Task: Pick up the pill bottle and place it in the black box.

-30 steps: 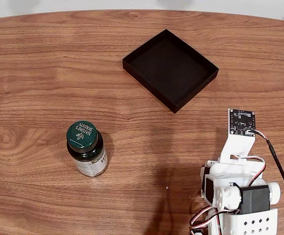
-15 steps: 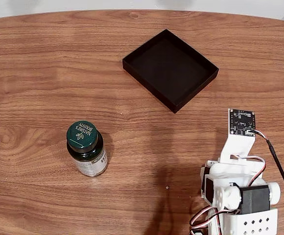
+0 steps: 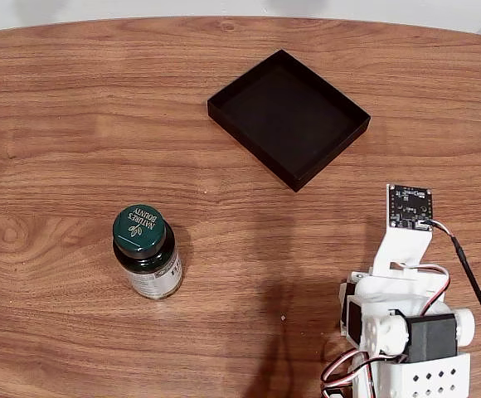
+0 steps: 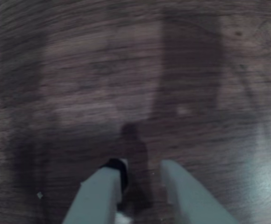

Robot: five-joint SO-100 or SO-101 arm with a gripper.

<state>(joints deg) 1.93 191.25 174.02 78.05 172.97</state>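
1 pill bottle (image 3: 147, 251) upright, cap reading "Nature's Bounty", black box (image 3: 289, 117) apart

Pill bottle (image 3: 147, 251): dark green cap, white-green label. Black box (image 3: 288, 117): matte black. Table (image 3: 58, 124): brown woodgrain.

surface: wood-grain table (image 3: 75, 108) | edge: curved, far side | beyond: pale strip | light: even

fixed view overhead, whole table (image 3: 75, 99); wrist view close, facing tabletop.
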